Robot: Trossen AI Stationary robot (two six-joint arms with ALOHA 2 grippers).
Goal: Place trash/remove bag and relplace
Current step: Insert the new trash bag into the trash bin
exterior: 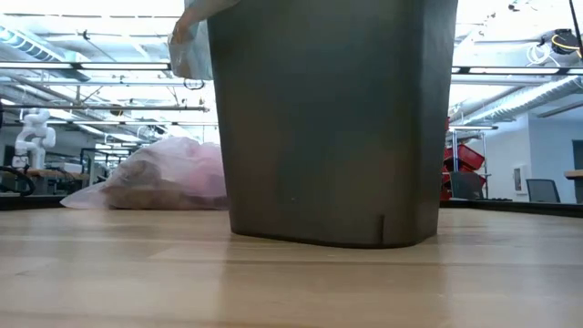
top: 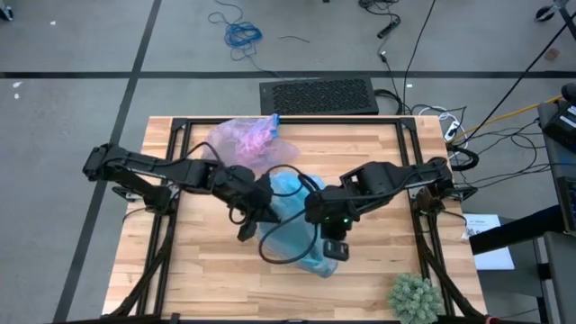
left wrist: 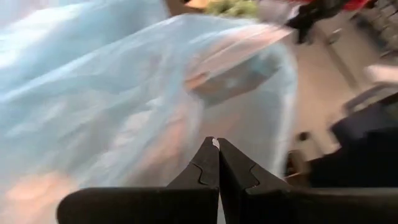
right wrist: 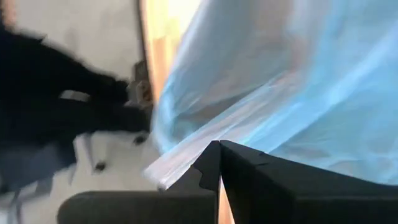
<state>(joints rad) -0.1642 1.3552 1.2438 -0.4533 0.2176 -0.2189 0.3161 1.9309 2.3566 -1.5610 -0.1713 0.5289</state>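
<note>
Centrally on the wooden counter (top: 225,288) stands a dark grey bin (exterior: 332,118), its mouth covered by a light blue plastic bag (top: 292,193) that is thin, translucent and wrinkled. Behind it, toward the far edge of the counter, lies the bag (top: 243,139): lavender-pink, crinkly, translucent, slumped in a loose heap. In the low view brown lumps show through its film (exterior: 168,178); these look like the trash, though single pieces cannot be told apart.

Left gripper (top: 263,200): at the bin's left rim, against the blue plastic. In the left wrist view its jaws are pressed together (left wrist: 217,146), with a thin white sliver at the tips. The film fills the view just beyond them, but I cannot tell whether any of it is caught.

Right gripper (top: 310,209): at the bin's right side, also over the blue bag. In the right wrist view the jaws are pressed together (right wrist: 219,149), with the bag's pale folded hem running just beside the tips. Whether the hem is pinched cannot be told.

A green spiky plant (top: 416,297) sits at the near right corner of the counter, well apart from the bin.

No readable writing, labels or brand marks on the bin or either bag.
</note>
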